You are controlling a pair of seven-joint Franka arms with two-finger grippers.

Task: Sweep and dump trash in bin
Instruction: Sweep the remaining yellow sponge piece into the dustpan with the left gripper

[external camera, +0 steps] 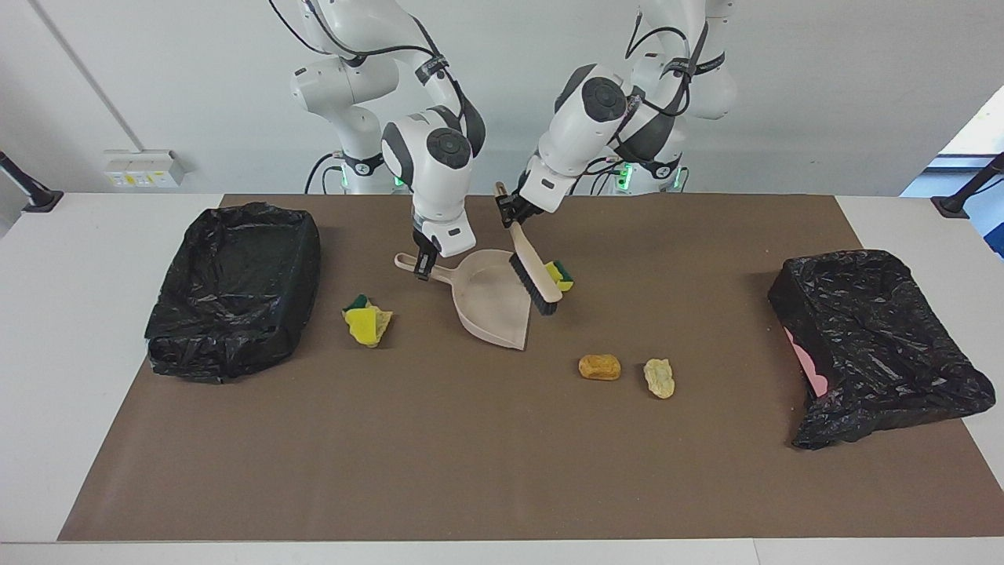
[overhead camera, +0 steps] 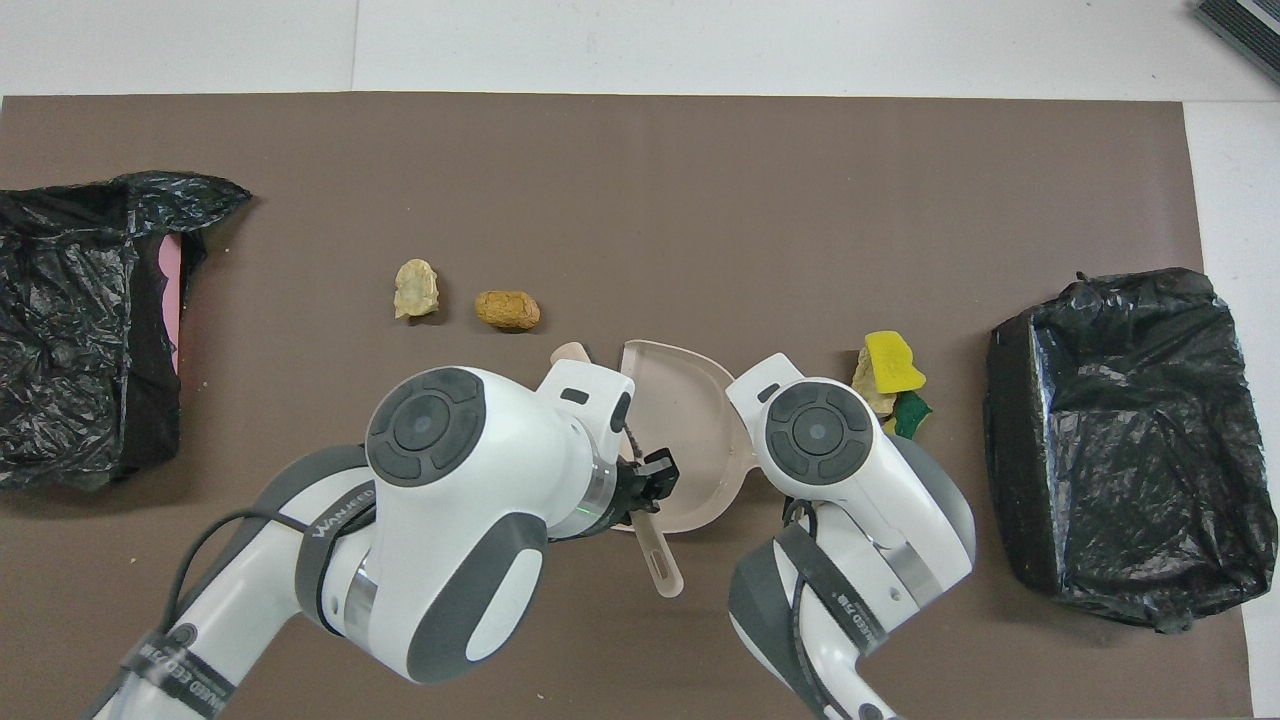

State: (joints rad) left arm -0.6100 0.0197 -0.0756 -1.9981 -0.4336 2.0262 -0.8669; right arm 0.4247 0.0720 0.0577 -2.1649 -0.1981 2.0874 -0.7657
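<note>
My right gripper (external camera: 423, 264) is shut on the handle of the beige dustpan (external camera: 492, 302), which lies on the brown mat. My left gripper (external camera: 508, 209) is shut on the handle of the beige hand brush (external camera: 536, 275), whose dark bristles stand at the pan's open edge. A yellow, green-backed piece of trash (external camera: 560, 274) lies just beside the brush, toward the left arm's end. More trash lies on the mat: a yellow and green heap (external camera: 365, 322), an orange-brown chunk (external camera: 599, 366) and a pale tan chunk (external camera: 659, 377). In the overhead view the left arm covers most of the brush head, and the dustpan (overhead camera: 685, 400) and the end of the brush handle show.
A bin lined with a black bag (external camera: 235, 282) stands at the right arm's end of the mat. A second black-bagged bin (external camera: 871, 337), with pink showing at its side, stands at the left arm's end. The white table (external camera: 78, 235) surrounds the mat.
</note>
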